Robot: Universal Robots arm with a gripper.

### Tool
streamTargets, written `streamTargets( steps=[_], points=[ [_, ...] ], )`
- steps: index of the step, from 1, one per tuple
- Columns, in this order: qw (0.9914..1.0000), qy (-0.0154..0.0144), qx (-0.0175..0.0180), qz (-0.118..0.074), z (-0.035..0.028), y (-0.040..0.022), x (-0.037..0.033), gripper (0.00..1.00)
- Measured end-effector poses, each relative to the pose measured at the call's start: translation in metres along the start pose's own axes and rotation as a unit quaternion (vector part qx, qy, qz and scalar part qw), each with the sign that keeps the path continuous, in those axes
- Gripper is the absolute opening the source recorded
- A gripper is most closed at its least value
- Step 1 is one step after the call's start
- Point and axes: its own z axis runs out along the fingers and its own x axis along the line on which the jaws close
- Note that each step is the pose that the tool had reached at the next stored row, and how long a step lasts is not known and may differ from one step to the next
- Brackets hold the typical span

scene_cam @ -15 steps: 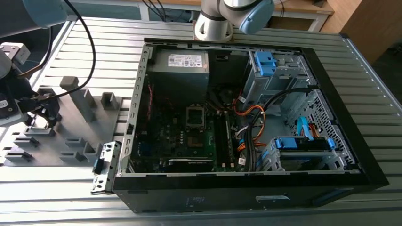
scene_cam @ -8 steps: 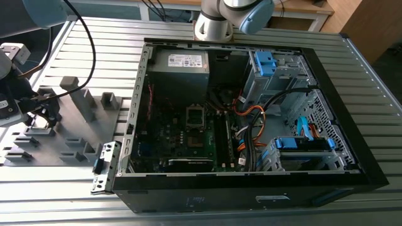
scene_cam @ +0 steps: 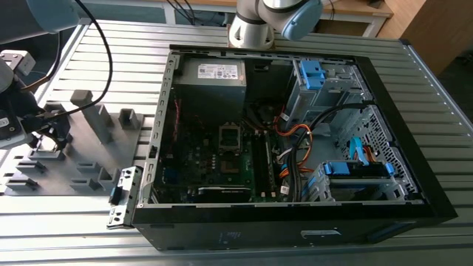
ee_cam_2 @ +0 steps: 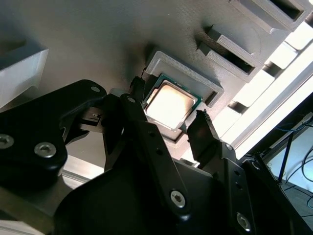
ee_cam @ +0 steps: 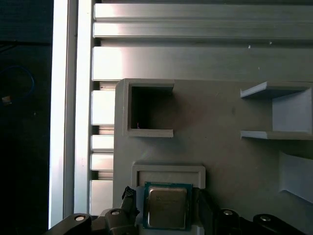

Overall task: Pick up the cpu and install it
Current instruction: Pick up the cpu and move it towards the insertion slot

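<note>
At the exterior view's left the gripper [scene_cam: 46,141] hangs low over the grey tray [scene_cam: 122,149], well apart from the open computer case [scene_cam: 296,221]. In both wrist views its jaws stand spread, flanking the cpu [ee_cam: 167,206], which lies flat in a walled pocket [ee_cam: 168,170] with narrow gaps along its edges.

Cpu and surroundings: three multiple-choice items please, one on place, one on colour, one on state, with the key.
1. The cpu lies: A in the socket inside the computer; B in a recess of the grey tray; C on the bare table.
2. The drive-bay clips are: A red; B yellow; C blue.
3. The computer case is: A open, interior exposed; B closed; C upside down.
Key: 1 B, the tray's raised frame surrounds it, under the gripper. 2 C, blue in the exterior view. 3 A, motherboard and cables show.
</note>
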Motion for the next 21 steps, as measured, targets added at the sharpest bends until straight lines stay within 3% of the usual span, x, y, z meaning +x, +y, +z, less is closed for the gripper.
streamTargets(
  steps=[8, 9, 21],
  points=[
    [1.00000, 0.0000, 0.0000, 0.000, -0.0001, 0.0000, 0.0000, 0.61],
    [1.00000, 0.0000, 0.0000, 0.000, -0.0002, 0.0000, 0.0000, 0.54],
    [1.00000, 0.0000, 0.0000, 0.000, -0.0004, 0.0000, 0.0000, 0.54]
  ],
)
